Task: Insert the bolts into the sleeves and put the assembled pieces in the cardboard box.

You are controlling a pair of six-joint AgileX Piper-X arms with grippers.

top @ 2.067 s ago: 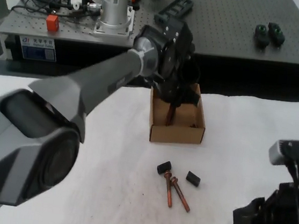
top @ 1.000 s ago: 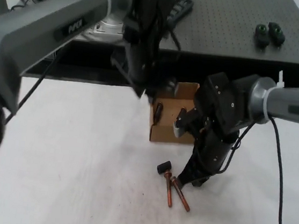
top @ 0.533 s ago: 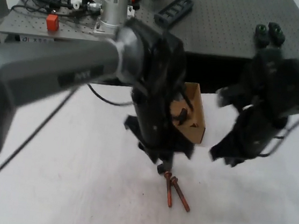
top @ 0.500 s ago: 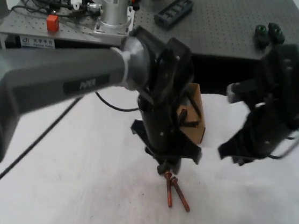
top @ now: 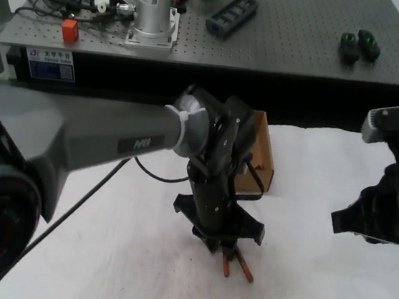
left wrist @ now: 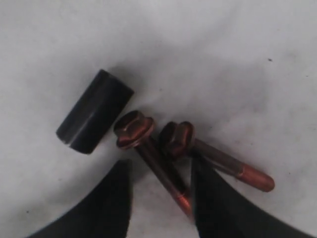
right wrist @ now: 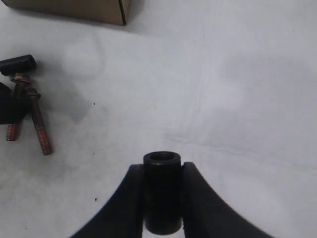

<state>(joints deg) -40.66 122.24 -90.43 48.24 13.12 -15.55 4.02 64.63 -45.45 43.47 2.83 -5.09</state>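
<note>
In the high view, the left gripper [top: 222, 237] stands low in the centre of the frame, directly over the two bolts [top: 228, 267]. Only their threaded ends show under it, spreading toward the lower edge. One cardboard box [top: 264, 155] sits just above, partly hidden behind the arm. The right arm [top: 383, 214] is at the right edge, well apart. Everything lies on the white table [top: 85, 266].

In the left wrist view I count two copper bolts and one black sleeve. The loose sleeve [left wrist: 94, 118] lies on its side, the middle of one long side just beside the head of the first bolt [left wrist: 148, 153]. The head of the second bolt [left wrist: 223, 163] is next to the first head, and the two shafts spread apart, pointing away from the sleeve. The fingers [left wrist: 106, 208] are apart, with the first bolt's shaft between them; probably they do not touch it.

In the right wrist view, the right gripper [right wrist: 161, 169] has its fingers closed on the held sleeve [right wrist: 162, 198]. Its long axis runs along the fingers, open bore facing outward. Farther off lie the two bolts, the loose sleeve [right wrist: 17, 64] and a corner of the cardboard box [right wrist: 74, 10].
</note>
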